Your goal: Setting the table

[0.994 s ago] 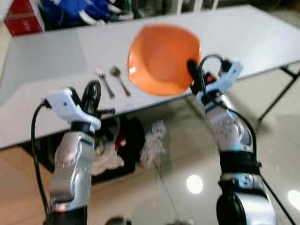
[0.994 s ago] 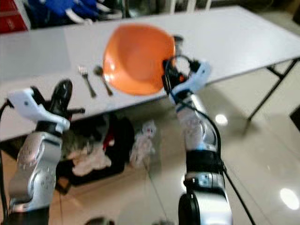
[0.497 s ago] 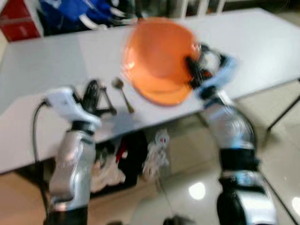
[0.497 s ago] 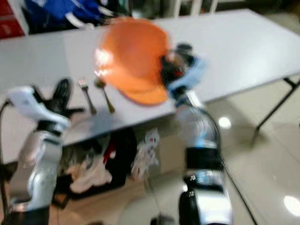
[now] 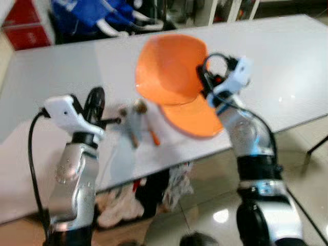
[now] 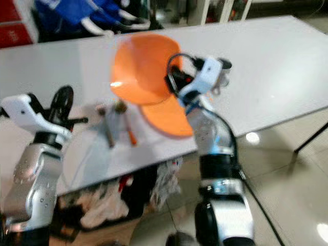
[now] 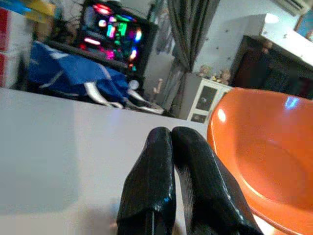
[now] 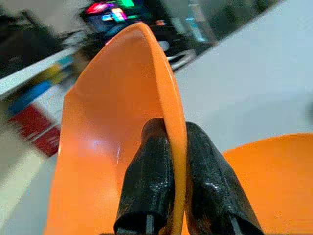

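An orange plate [image 5: 169, 66] hangs tilted on edge just above the white table [image 5: 277, 66], and a second orange plate lies on the table below it. My right gripper [image 5: 205, 84] is shut on the plate's rim; in the right wrist view the two fingers [image 8: 151, 161] pinch the rim [image 8: 173, 98] from both sides. A blurred fork and spoon [image 5: 134, 123] lie on the table just left of the plate. My left gripper [image 5: 95, 102] is raised left of the cutlery over the table's near part, its fingers [image 7: 151, 181] pressed together with nothing in them.
A blue bag [image 5: 97, 13] and red boxes [image 5: 25, 23] stand behind the table. Clothes and bags [image 5: 154, 195] lie on the floor under the table's front edge. A black table leg [image 5: 315, 148] stands at the right over shiny floor.
The view has come closer to the table. My right gripper has carried the plate forward and down, so it now hangs over the tabletop right of the cutlery. The left arm keeps its pose.
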You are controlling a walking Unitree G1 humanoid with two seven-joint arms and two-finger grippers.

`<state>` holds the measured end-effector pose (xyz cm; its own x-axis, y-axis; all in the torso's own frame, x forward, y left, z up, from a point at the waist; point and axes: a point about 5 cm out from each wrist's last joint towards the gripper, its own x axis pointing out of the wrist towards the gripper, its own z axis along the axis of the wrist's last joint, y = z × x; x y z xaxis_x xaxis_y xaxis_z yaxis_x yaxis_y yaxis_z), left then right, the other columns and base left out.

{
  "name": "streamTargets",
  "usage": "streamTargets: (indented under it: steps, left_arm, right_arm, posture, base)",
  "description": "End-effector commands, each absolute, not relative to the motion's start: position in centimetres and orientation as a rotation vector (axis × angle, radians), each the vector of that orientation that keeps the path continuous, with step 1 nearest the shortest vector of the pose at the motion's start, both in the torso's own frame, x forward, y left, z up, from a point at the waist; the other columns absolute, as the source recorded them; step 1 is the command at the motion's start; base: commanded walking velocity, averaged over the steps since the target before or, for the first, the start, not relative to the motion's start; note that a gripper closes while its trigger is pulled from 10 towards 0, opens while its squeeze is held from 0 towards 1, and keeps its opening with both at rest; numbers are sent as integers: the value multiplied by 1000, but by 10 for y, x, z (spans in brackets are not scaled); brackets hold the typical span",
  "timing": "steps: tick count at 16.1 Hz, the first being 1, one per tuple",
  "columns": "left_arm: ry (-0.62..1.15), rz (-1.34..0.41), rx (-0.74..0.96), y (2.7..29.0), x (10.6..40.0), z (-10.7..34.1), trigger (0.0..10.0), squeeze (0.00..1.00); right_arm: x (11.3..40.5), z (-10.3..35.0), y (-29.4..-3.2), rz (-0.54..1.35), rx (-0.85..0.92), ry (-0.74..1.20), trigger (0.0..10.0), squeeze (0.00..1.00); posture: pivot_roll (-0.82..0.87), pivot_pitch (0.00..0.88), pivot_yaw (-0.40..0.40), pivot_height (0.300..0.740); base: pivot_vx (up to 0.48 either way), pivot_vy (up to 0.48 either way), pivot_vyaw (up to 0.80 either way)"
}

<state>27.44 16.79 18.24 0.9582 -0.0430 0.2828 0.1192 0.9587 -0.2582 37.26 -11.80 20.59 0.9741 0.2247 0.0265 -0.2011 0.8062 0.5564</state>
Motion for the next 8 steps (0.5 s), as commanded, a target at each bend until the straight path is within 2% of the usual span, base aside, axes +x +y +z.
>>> streamTargets:
  steps: [1, 5, 7, 8]
  left_arm:
    - [-269, -94, -260, 164, 274, 182, 10000, 0]
    - [-269, -150, -212, 157, 272, 182, 10000, 0]
    - [-246, -305, -82, 137, 267, 178, 10000, 0]
    - [-240, -351, -71, 132, 265, 177, 10000, 0]
  right_arm:
    - [375, 215, -123, 203, 609, 30, 10000, 0]
    - [378, 217, -135, 126, 616, 123, 10000, 0]
    - [377, 202, -146, 34, 556, 183, 10000, 0]
    - [377, 199, -148, 15, 558, 201, 10000, 0]
  posture:
    - [-46, 83, -6, 740]
    - [-54, 89, -5, 740]
    - [-58, 93, -4, 740]
    - [-58, 93, -4, 740]
  base:
    - [0, 0, 0]
    - [0, 0, 0]
    - [0, 0, 0]
    - [0, 0, 0]
